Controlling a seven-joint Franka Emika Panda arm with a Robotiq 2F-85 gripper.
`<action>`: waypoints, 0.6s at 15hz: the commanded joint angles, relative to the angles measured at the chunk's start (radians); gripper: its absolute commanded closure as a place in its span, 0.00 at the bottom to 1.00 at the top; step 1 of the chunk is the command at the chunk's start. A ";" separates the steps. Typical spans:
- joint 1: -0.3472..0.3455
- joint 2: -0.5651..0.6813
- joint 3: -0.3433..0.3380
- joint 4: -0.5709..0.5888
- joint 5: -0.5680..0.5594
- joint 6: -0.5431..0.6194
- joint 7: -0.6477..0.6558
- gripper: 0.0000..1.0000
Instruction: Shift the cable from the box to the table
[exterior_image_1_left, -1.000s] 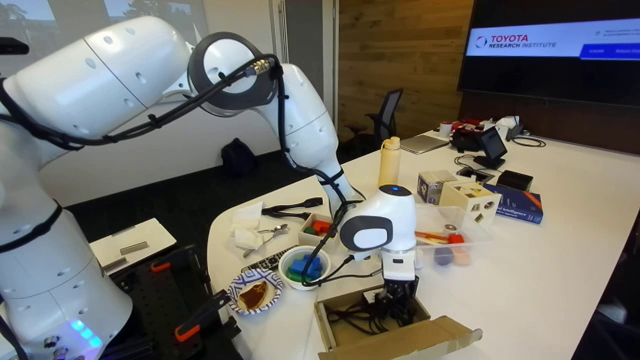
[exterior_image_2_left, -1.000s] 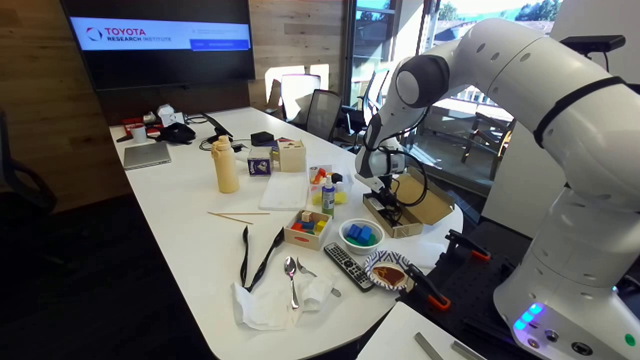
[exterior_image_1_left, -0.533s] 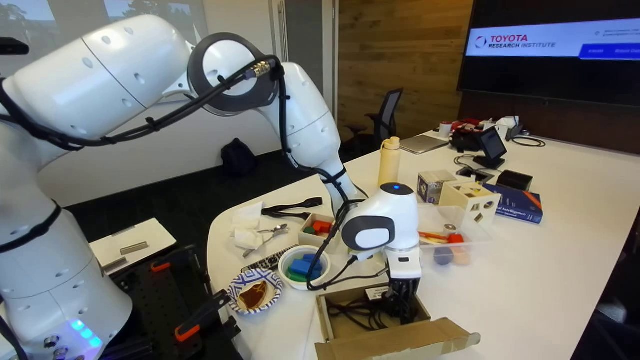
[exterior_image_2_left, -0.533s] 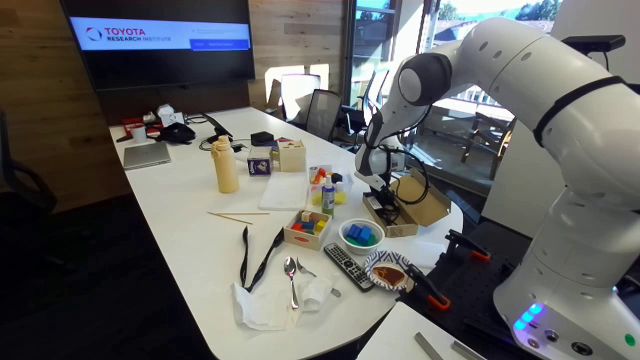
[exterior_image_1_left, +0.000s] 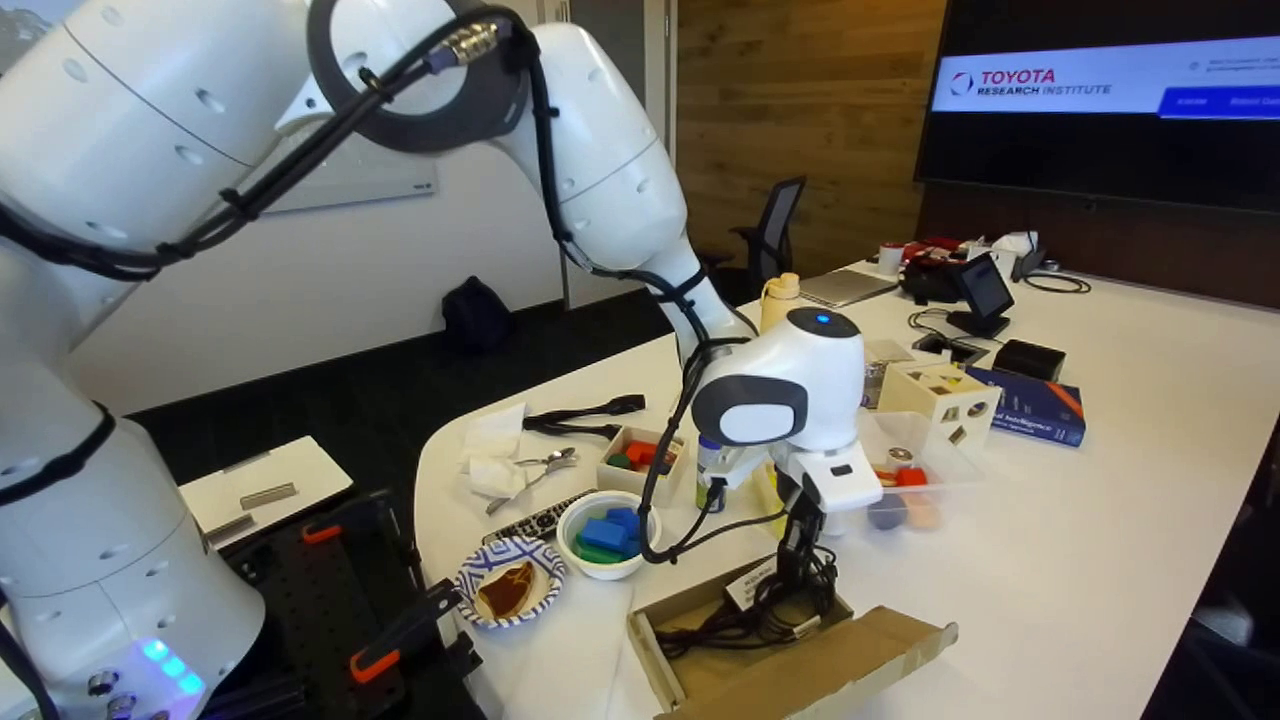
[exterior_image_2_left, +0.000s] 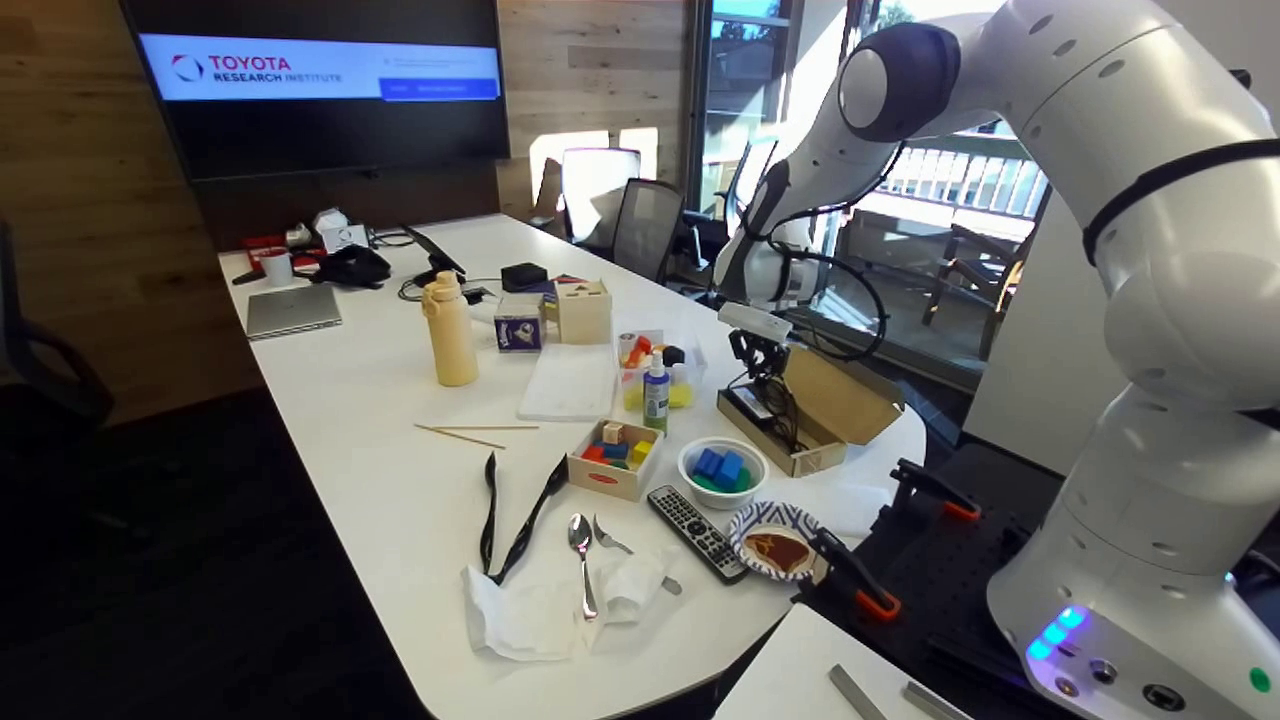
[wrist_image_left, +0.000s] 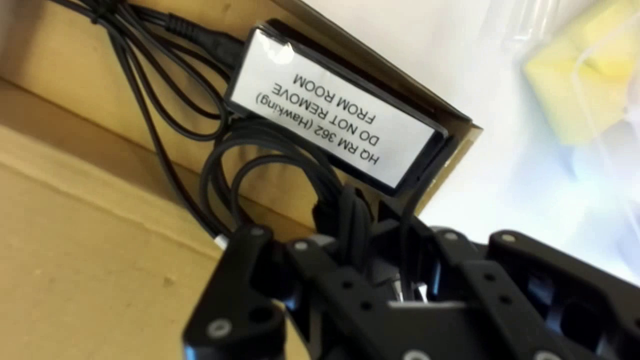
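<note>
In an exterior view, the gripper (exterior_image_1_left: 797, 570) stands over the box (exterior_image_1_left: 850, 655), the cable (exterior_image_1_left: 768, 606) mostly inside; we judge lifting in hand. In an exterior view, the table (exterior_image_2_left: 380, 400) extends past the box; next, we judge, the cable must clear its walls. In the wrist view, the fingers (wrist_image_left: 330, 267) clamp the cable.

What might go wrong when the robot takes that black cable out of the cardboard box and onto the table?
Slip: the gripper holds bunched loops of black cable, while a corded power adapter lies in the cardboard box; its weight might tug them loose.
Snag: loops could catch the open flap and drag the box along.
Knock: the white bowl stands close by, so dangling cable might bump it on a low pass.
</note>
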 joint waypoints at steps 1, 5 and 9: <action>-0.013 -0.180 0.009 -0.108 0.002 -0.112 -0.120 1.00; -0.012 -0.309 0.021 -0.140 0.007 -0.184 -0.224 1.00; 0.021 -0.467 0.021 -0.234 0.009 -0.161 -0.241 1.00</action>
